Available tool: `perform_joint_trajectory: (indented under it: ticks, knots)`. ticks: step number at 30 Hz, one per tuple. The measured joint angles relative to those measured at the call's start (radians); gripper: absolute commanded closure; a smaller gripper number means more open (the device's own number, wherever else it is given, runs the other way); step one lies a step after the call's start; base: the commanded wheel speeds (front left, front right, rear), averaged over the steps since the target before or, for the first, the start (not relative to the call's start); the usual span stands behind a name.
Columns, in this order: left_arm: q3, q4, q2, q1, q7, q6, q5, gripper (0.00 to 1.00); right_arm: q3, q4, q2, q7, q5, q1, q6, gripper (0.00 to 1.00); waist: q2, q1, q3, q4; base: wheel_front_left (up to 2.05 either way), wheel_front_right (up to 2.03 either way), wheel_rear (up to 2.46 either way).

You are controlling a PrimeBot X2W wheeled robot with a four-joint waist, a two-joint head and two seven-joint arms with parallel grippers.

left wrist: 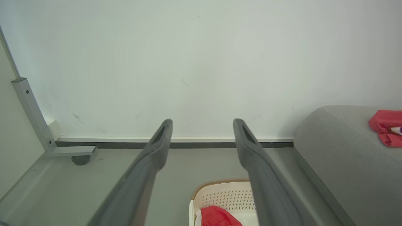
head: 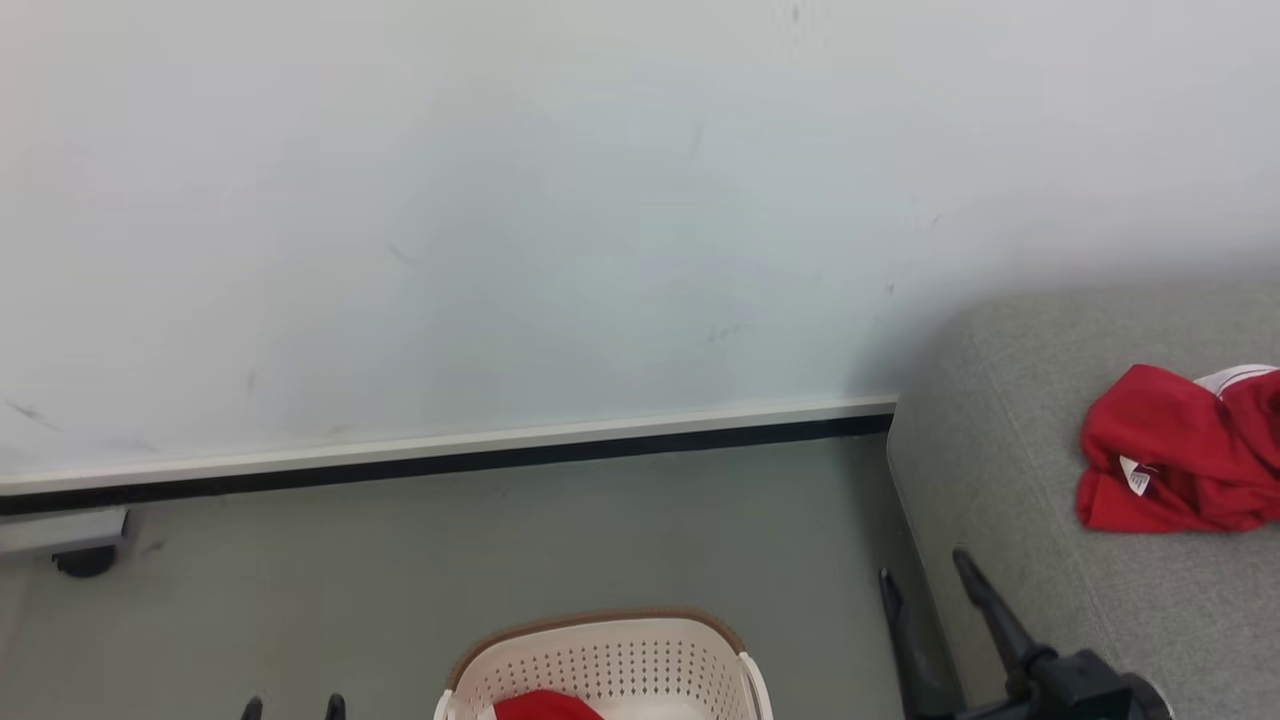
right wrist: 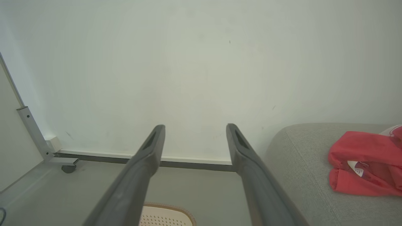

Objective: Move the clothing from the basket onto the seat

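Head view: one red garment lies at right on the seat, apparently delivered; another garment waits in the basket, bottom centre. Left wrist view: the left gripper spreads wide, empty, basket at the bottom edge. Right wrist view: the right gripper gapes empty too, likely ready to fetch.

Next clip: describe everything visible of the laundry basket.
The laundry basket is cream-white plastic, its wall perforated with small holes, with a brown band along the rounded rim. It stands upright on the grey floor, left of the sofa seat and apart from it, cut off by the head view's bottom edge. A red garment lies inside.
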Motion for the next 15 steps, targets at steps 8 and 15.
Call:
perform_joint_trajectory:
  ticks: [8,15]
  knots:
    - [0.035,0.023,-0.042,0.032,0.000,-0.049,0.063,0.00,0.019,0.003,0.002,0.000,0.001,0.066,0.000,0.00,0.0000,0.0001,-0.020,-0.014,0.00,0.00,0.00]
    - [0.050,0.028,-0.062,0.033,0.000,-0.075,0.087,0.00,0.032,0.003,0.001,0.000,0.002,0.067,0.000,0.00,0.0000,0.0002,-0.012,-0.026,0.00,0.00,0.00]
